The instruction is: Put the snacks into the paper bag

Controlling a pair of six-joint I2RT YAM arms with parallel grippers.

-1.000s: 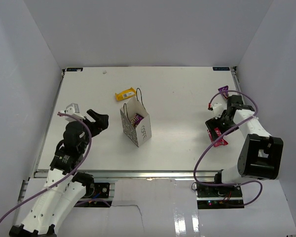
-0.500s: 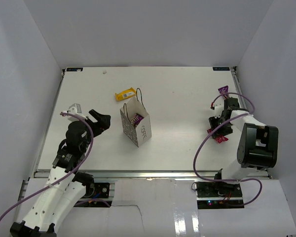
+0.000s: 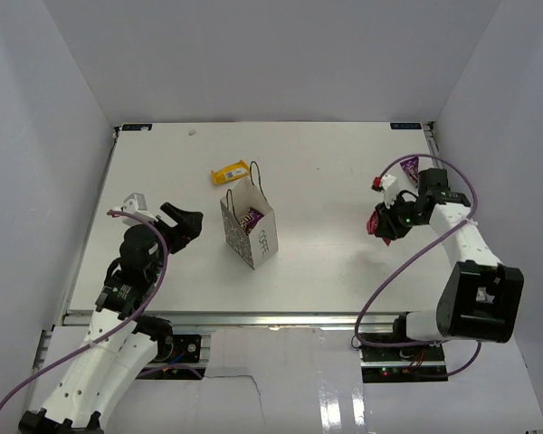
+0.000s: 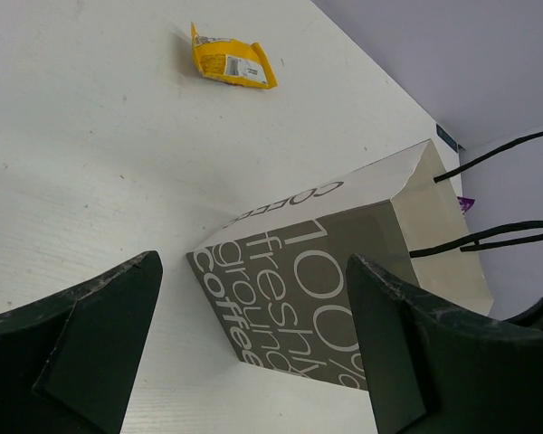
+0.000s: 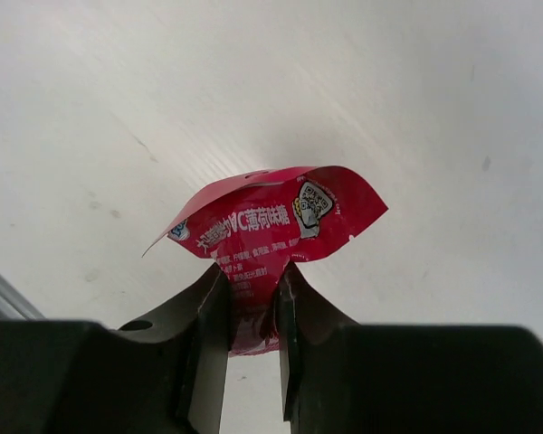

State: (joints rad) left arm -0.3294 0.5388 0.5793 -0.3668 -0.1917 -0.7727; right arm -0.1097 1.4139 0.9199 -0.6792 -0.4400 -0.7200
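Note:
The white paper bag stands upright mid-table, and a dark purple snack shows in its mouth. My right gripper is shut on a red-pink pouch, pinching its lower edge and holding it off the table at the right. A yellow wrapper lies just behind the bag, also seen in the left wrist view as the yellow wrapper. A purple packet lies near the right wall. My left gripper is open and empty, left of the bag, with the bag's grey lettered side in front of it.
White walls close in the table on the left, back and right. The bag's thin black cord handles stick up above its rim. A purple cable loops off the right arm over the table.
My right gripper has shut on the red-pink pouch and lifted it from the table, moving it toward the back and a little left. The left arm has barely shifted.

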